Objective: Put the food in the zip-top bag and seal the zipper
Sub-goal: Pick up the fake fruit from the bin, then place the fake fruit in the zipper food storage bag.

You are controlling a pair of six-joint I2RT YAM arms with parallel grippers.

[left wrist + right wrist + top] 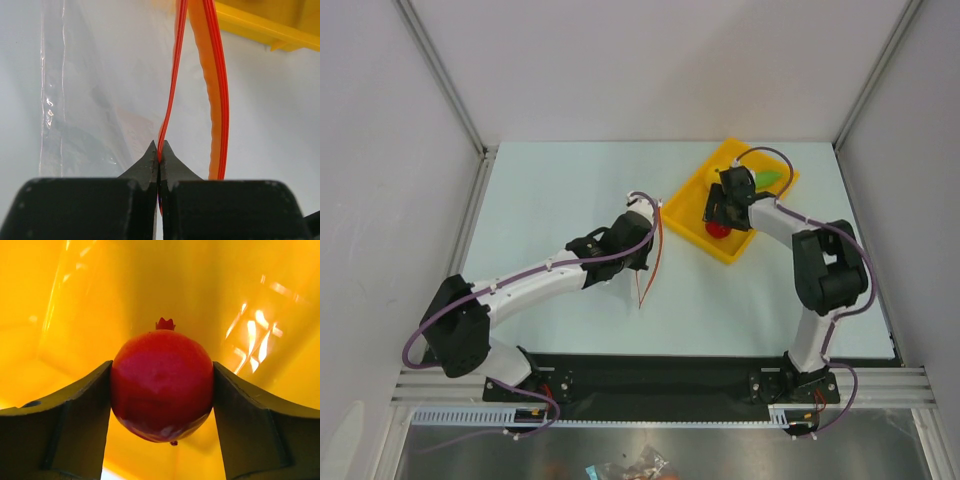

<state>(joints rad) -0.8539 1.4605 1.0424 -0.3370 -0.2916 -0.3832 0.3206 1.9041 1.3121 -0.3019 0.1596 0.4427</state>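
Two right fingers (pixel 65 435) seemingly clasp red fruit (pixel 162 385) | left fingers (pixel 142 167) pinch zipper (pixel 171 100)

The scene is viewed by the top external camera from high above and behind, aimed down so that the whole desk (pixel 550 190) is taken in from afar; the left wrist camera is carried close behind the left tool (pixel 158 150) and directed along its fingers, low over the desk, at the zipper (pixel 216 90) and the zip-top bag (pixel 90 100); the right wrist camera is set close behind the right tool (pixel 162 385) and faced into the yellow tray (pixel 75 290) at the red fruit (pixel 162 365); part of that tray is shared by all three views.
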